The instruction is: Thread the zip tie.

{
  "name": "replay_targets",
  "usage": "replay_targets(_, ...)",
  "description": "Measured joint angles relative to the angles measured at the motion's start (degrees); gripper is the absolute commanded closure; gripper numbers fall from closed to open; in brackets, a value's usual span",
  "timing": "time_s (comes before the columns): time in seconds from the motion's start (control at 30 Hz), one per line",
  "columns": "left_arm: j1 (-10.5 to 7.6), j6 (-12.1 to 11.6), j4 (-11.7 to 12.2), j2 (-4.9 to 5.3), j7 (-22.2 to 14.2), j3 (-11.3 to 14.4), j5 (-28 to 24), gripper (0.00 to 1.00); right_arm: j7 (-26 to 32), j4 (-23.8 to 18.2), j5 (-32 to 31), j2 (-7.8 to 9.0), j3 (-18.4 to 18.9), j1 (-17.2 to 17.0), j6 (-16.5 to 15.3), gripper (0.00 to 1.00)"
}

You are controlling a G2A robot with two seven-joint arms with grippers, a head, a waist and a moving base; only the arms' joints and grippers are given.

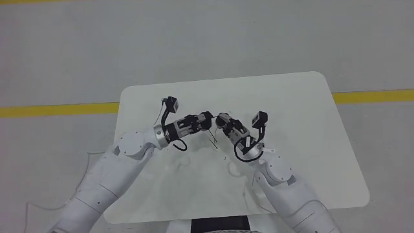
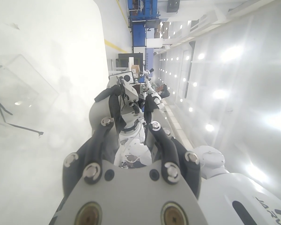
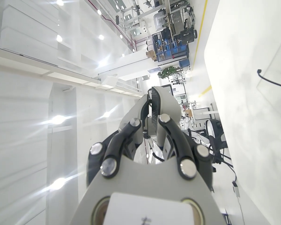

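Left wrist view | left claw (image 2: 131, 97) apart | right claw (image 3: 151, 98) apparently together | zip ties (image 2: 23, 128) on table (image 2: 49, 24)

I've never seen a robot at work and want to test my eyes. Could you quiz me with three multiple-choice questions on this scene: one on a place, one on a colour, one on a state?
1. Where do the loose zip ties lie?
A. on the floor
B. on the table
C. in a basket

2. What colour are they?
A. red
B. yellow
C. black

3. How is the left gripper?
A. open
B. shut on a cup
C. shut on a pen

Answers:
1. B, they rest on the white tabletop between the arms.
2. C, the strips show black.
3. A, its fingers stand apart.
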Motion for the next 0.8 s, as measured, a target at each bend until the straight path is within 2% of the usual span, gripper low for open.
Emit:
replay_targets(0.23, 0.16, 0.23, -0.03, -0.14, 0.01, -0.02, 0.57, 0.78, 0.62, -0.38, -0.67, -0.12, -0.37, -0.14, 0.2, 1.0)
replay_targets(0.63, 0.28, 0.42, 0.08, -0.37, -0.17, -0.26, 0.87, 0.87, 1.21, -0.02, -2.97, -0.2, -0.57, -0.09, 0.52, 1.0)
replay_targets(0.8, 0.31, 0.72, 0.14, -0.47, -0.1, -0.26, 1.24, 0.86, 1.43, -0.13, -3.42, -0.2, -0.39, -0.23, 0.3, 1.0)
